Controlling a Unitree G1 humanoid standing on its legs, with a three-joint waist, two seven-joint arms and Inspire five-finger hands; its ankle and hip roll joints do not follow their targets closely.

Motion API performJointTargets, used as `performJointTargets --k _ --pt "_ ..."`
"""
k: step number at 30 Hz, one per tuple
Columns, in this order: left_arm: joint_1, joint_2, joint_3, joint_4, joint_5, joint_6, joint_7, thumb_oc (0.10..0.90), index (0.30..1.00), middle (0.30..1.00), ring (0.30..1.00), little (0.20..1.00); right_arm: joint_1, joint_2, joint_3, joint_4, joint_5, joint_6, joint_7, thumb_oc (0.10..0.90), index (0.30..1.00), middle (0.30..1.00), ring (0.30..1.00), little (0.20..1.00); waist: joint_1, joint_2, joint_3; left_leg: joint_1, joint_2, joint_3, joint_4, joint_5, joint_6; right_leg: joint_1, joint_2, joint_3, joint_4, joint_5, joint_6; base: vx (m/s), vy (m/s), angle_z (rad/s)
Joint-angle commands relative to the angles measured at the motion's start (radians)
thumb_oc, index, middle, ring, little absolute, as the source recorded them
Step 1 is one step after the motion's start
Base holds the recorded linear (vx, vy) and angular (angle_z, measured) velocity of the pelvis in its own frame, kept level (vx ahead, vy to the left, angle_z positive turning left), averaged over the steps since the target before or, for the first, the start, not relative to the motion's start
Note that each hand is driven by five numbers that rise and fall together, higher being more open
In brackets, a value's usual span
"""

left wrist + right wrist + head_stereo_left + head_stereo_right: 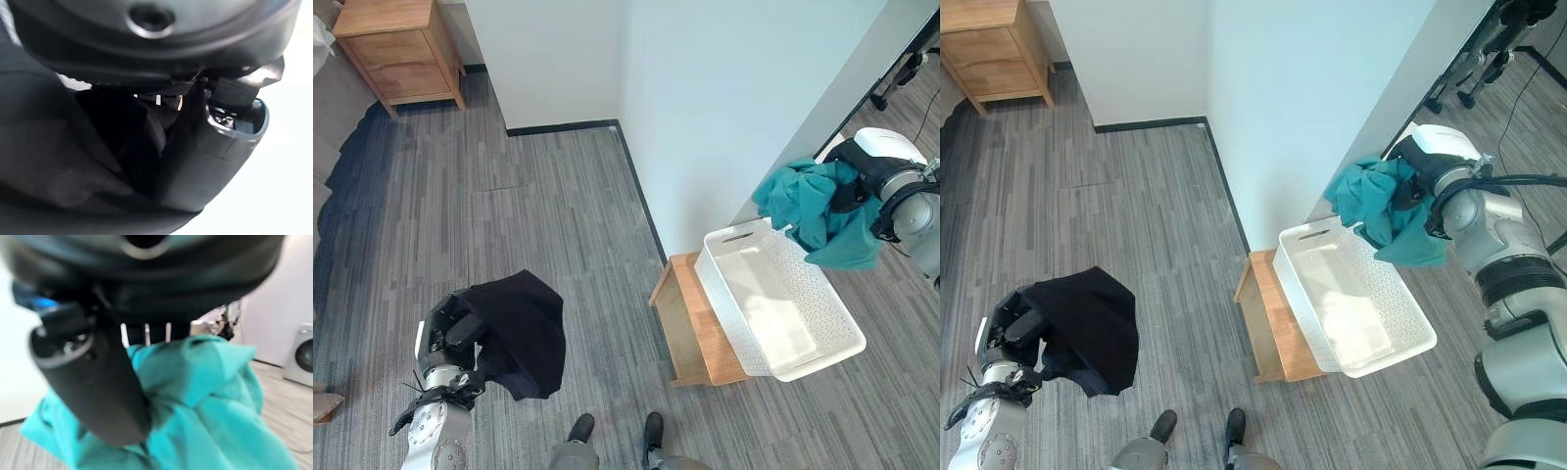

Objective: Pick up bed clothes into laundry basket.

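Note:
A white perforated laundry basket [822, 357] rests on a low wooden stand [690, 338] by the wall. My right hand [850, 186] holds a bunched teal garment [822, 220] in the air just above the basket's far right corner, fingers curled into the cloth [215, 401]. My left hand [450, 328] at the lower left is shut on a black garment [524, 333], which hangs over the grey floor; its thumb [210, 161] presses into the dark cloth [58, 156].
A wooden nightstand [396, 44] stands at the far left. A white wall corner juts out between it and the basket. A dark edge of bedding [328, 196] runs along the left side. A washing machine [301, 357] stands beyond the right hand.

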Motion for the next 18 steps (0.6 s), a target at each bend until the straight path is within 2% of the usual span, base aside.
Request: performJointTargets --k 1,4,11,18 --pt "-0.050 0.124 0.035 -0.151 -0.007 -0.114 -0.028 0.400 0.300 0.300 0.300 0.300 -0.133 -0.012 0.033 0.061 -0.033 0.011 -0.093 0.400 0.300 0.300 0.300 0.300 -0.002 -0.011 -0.134 -0.017 -0.026 0.012 -0.007 -0.001 0.004 -0.032 -0.068 0.015 0.016 -0.039 0.061 0.01 -0.033 -0.01" --pt "-0.047 0.127 0.037 -0.140 0.004 -0.110 -0.022 0.400 0.300 0.300 0.300 0.300 -0.103 0.009 0.011 0.092 -0.043 0.019 -0.103 0.400 0.300 0.300 0.300 0.300 -0.006 -0.003 -0.135 -0.017 -0.023 0.012 -0.010 0.003 0.003 -0.028 -0.064 0.015 0.014 -0.044 0.058 0.03 -0.042 0.01" --pt "-0.048 0.099 0.026 -0.122 0.017 -0.101 -0.013 0.400 0.300 0.300 0.300 0.300 0.039 0.004 -0.066 0.000 -0.056 0.021 -0.088 0.400 0.300 0.300 0.300 0.300 -0.042 0.010 -0.140 0.000 -0.012 0.031 -0.026 0.003 0.008 -0.024 -0.055 0.041 0.010 -0.051 0.055 0.02 -0.007 -0.02" --pt "-0.060 0.104 0.015 -0.132 0.014 -0.107 -0.019 0.400 0.300 0.300 0.300 0.300 0.087 0.002 -0.102 0.041 -0.042 0.021 -0.097 0.400 0.300 0.300 0.300 0.300 -0.043 0.021 -0.136 -0.006 -0.011 0.036 -0.033 0.006 0.008 -0.031 -0.053 0.051 0.008 -0.057 0.056 0.01 -0.013 -0.13"
